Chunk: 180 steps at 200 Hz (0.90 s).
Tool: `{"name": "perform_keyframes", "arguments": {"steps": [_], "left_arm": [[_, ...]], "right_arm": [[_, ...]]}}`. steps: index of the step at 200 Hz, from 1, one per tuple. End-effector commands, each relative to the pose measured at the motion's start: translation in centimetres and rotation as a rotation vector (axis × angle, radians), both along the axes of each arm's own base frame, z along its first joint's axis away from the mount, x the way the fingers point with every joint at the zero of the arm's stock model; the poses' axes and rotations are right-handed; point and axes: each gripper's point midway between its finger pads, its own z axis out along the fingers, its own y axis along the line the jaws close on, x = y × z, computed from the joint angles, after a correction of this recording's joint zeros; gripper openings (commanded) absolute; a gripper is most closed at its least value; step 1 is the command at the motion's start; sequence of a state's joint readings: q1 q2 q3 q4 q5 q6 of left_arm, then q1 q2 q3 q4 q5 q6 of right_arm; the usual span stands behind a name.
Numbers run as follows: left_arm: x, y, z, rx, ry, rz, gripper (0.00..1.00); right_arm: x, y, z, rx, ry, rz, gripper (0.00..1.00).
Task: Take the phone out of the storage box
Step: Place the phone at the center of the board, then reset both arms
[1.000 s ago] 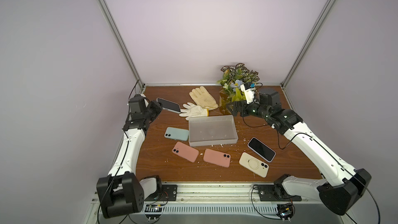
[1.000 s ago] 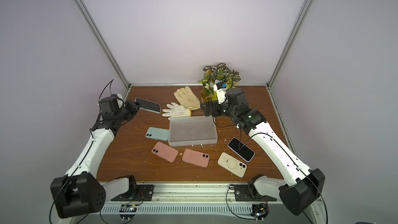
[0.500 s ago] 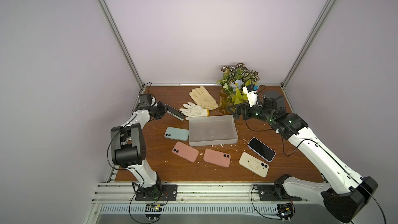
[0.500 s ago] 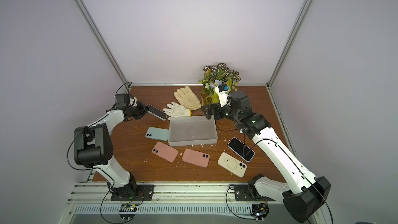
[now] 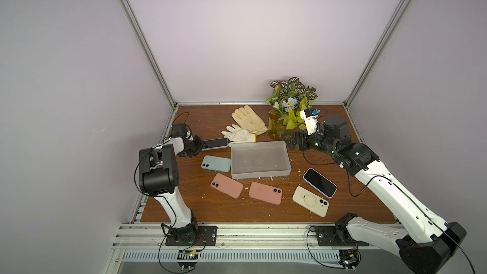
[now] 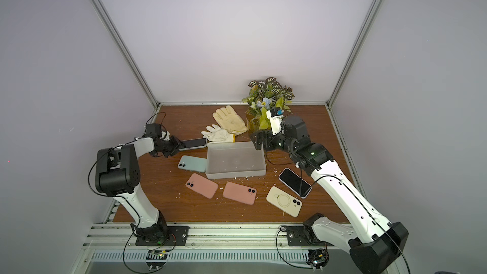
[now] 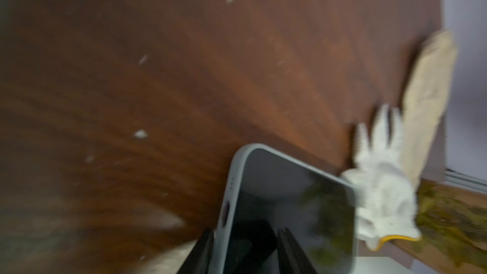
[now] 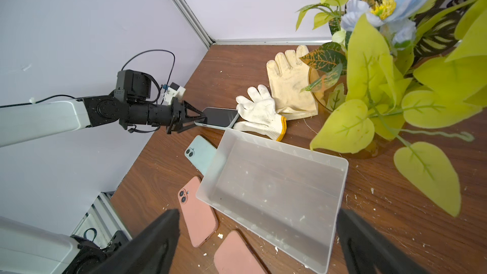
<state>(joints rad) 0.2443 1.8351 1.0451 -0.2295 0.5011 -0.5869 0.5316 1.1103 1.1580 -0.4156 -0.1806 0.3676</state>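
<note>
The storage box (image 5: 259, 162) (image 6: 234, 163) (image 8: 276, 193) is a light-grey translucent tray in the middle of the table, holding only white crumbs. A dark-screened phone (image 5: 214, 143) (image 6: 193, 143) (image 7: 290, 206) (image 8: 218, 117) in a pale case lies just outside its back left corner, its far end touching the white glove. My left gripper (image 5: 201, 146) (image 6: 180, 146) (image 7: 245, 233) (image 8: 197, 121) stands partly open, the phone's edge between its jaws. My right gripper (image 5: 287, 141) (image 6: 257, 141) (image 8: 257, 214) hovers open over the box's back right corner, holding nothing.
Several other phones lie around the box: mint (image 5: 216, 163), two pink (image 5: 226, 185) (image 5: 265, 193), cream (image 5: 311, 201) and a black-screened one (image 5: 319, 182). Behind it lie a yellow glove (image 5: 249, 119), a white glove (image 5: 238, 135) and a potted plant (image 5: 290, 106).
My left arm has folded back and carried the phone right and down to the table beside the white glove. Its jaws have parted. The right arm has barely shifted.
</note>
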Motion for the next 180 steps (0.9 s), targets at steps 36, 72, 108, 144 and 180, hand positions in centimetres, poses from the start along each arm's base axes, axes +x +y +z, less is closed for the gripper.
{"name": "perform_keyframes", "arguments": {"steps": [36,72,108,144,180], "left_arm": [[-3.2,3.7,0.8,0.193,0.097,0.006,0.76],[-4.0,5.9,7.1,0.345,-0.034,0.108,0.98],[-6.5,7.4,11.3,0.45,-0.143,0.24,0.98],[-7.7,6.2,11.1,0.377,-0.225,0.311,0.97],[-7.8,4.3,14.1,0.47,-0.419,0.279,0.97]], "right_arm": [[0.0,-2.1,0.5,0.006,-0.051,-0.106,0.99],[1.5,-4.9,0.6,-0.032,-0.089,-0.231,0.99],[3.5,-9.7,-1.1,-0.026,-0.092,-0.436,0.99],[5.4,-16.9,-3.9,-0.053,-0.149,-0.691,0.99],[6.1,-24.1,-7.9,-0.085,-0.233,-0.897,0.99]]}}
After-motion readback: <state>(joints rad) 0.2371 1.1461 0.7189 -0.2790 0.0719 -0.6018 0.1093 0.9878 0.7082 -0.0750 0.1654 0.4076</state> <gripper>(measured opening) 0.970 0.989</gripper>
